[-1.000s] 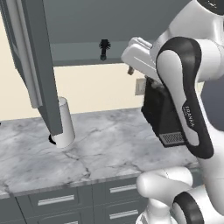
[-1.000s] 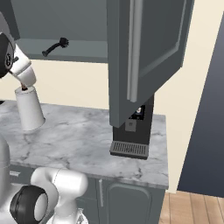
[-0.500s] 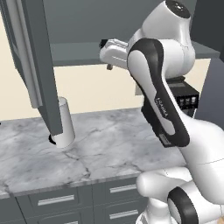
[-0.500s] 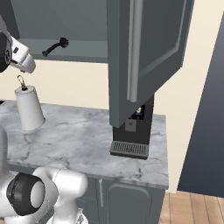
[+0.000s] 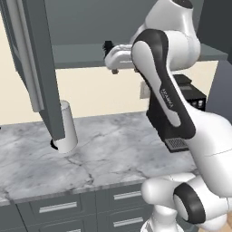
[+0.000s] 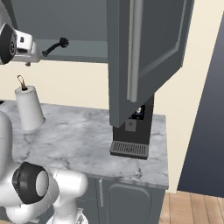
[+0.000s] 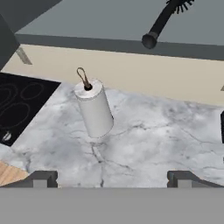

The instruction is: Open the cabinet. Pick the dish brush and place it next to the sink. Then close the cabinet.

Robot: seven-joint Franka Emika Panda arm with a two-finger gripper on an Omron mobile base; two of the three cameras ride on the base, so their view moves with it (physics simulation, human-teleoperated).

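Observation:
The dark grey cabinet stands open, its left door (image 5: 31, 68) and right door (image 6: 146, 57) swung out toward me. On its grey shelf (image 5: 81, 55) lies the dish brush (image 6: 54, 46), a black curved handle with a black bristle tuft; it is also at the shelf's front edge (image 7: 162, 19) and behind the hand (image 5: 108, 45). My gripper (image 5: 124, 70) hangs open just below the shelf's front edge, near the brush and apart from it. Its fingertips (image 7: 41, 178) stand wide apart with nothing between them. From the right, the gripper (image 6: 28, 62) is left of the brush handle.
A white paper-towel roll (image 6: 28, 107) stands on the marble counter (image 5: 113, 154) under the left door. A black coffee machine (image 6: 131, 135) sits at the counter's right end under the right door. A black cooktop (image 7: 22, 105) lies left of the roll. Drawers (image 5: 59, 207) run below.
The arm has swung up and to the left, bringing the open hand to just under the shelf edge near the brush. The brush has not moved.

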